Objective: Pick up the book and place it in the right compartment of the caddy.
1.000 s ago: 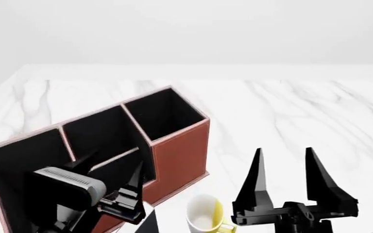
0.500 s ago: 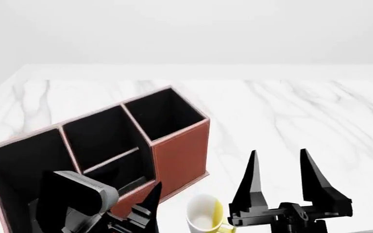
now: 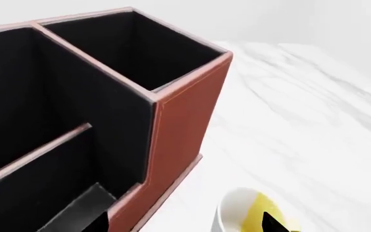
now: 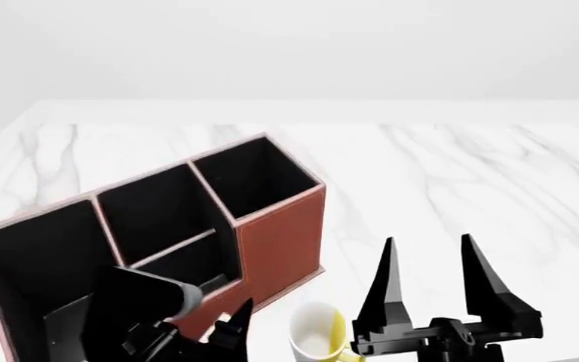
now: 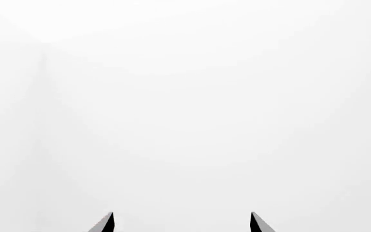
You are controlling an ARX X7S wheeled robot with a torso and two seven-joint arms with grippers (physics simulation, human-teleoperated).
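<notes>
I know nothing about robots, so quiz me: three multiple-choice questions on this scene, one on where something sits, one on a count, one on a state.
1. Where is the mug?
A. on the table in front of the caddy
B. inside the caddy
C. in the right gripper

2. How many sections does the caddy have?
A. two
B. four
C. five

3. How are the right gripper's fingers?
A. spread apart, holding nothing
C. shut on the mug
B. clamped on a book

Answers: 1 A, it stands on the marble by the caddy's front wall. 2 B, the head view shows three dividers. 3 A, an empty gap shows between them.
</notes>
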